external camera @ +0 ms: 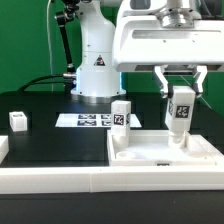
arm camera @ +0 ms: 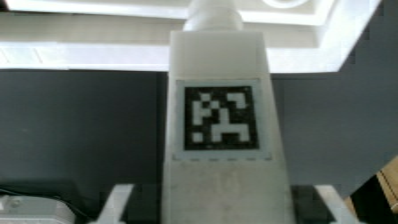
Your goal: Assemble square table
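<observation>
Because the short white plastic leg with the black-and-white tag [external camera: 180, 112] has to be seated in the large white square plastic slab [external camera: 165, 152], I have the jaws clamped on its 2 sides. They hold it upright over the slab's far corner on the exterior view's right. A 2nd tagged white leg [external camera: 121, 113] stands upright at the far corner toward that view's left, probably seated. A 3rd small tagged white piece [external camera: 18, 121], likely another leg, sits well apart on the black worktop [external camera: 50, 140], left of the marker board [external camera: 88, 120]. In the wrist view the held leg [arm camera: 222, 110] fills the picture and its narrow end merges with the white behind, so I cannot tell whether it touches the slab. No 4th leg shows.
</observation>
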Motion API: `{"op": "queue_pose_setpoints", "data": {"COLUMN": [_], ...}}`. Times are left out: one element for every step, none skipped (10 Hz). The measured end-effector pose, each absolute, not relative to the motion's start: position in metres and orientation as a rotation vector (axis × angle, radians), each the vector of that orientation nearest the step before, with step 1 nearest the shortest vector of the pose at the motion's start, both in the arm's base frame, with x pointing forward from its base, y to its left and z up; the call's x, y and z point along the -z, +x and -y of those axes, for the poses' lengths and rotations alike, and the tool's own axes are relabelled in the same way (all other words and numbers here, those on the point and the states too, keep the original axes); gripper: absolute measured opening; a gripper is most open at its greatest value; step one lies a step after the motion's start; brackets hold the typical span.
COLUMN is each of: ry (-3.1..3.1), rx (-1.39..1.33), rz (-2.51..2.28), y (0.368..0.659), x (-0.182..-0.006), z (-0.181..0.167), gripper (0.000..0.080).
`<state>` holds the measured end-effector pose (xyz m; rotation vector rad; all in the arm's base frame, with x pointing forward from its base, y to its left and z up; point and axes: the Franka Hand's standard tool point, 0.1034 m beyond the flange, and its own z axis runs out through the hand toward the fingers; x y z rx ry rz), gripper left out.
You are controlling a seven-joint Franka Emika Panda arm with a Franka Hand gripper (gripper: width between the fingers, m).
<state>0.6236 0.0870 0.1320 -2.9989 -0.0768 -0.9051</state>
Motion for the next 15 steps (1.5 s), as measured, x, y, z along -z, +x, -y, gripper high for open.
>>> {"op": "queue_pose_setpoints", "data": {"ry": [-2.995, -2.99, -2.993, -2.993, -2.976, -2.978, -2.977, -2.977, -2.977, -2.979, -2.98, -2.981, -2.983, -2.986, -2.988], "rx": [0.925, 0.953, 0.943, 0.943, 0.985, 0.969, 0.969, 0.966, 0.963, 0.963, 0.962, 0.958, 0.949, 0.941, 0.934], "rz": [0.083, 0.086, 0.088, 0.09, 0.088, 0.098, 0.102, 0.106, 0.112, 0.115, 0.116, 0.117, 0.12, 0.128, 0.133], "y": [0.624, 0.625, 0.625, 0.625, 0.624, 0.621, 0.621, 0.62, 0.619, 0.619, 0.619, 0.618, 0.616, 0.614, 0.613], "x": [-0.132, -0.131, -0.129, -0.129, -0.128, -0.122, -0.122, -0.122, -0.12, -0.12, -0.119, -0.117, -0.113, -0.109, -0.106], "z": [-0.087, -0.086, -0.086, -0.087, -0.093, -0.101, -0.103, -0.104, -0.107, -0.106, -0.106, -0.107, -0.111, -0.113, -0.115], "gripper": [0.0291, 0.0291, 0.0291, 0.0291, 0.0291, 0.0291, 0.0291, 0.0291, 0.0291, 0.0291, 0.0291, 0.0291, 0.0291, 0.0291, 0.0291]}}
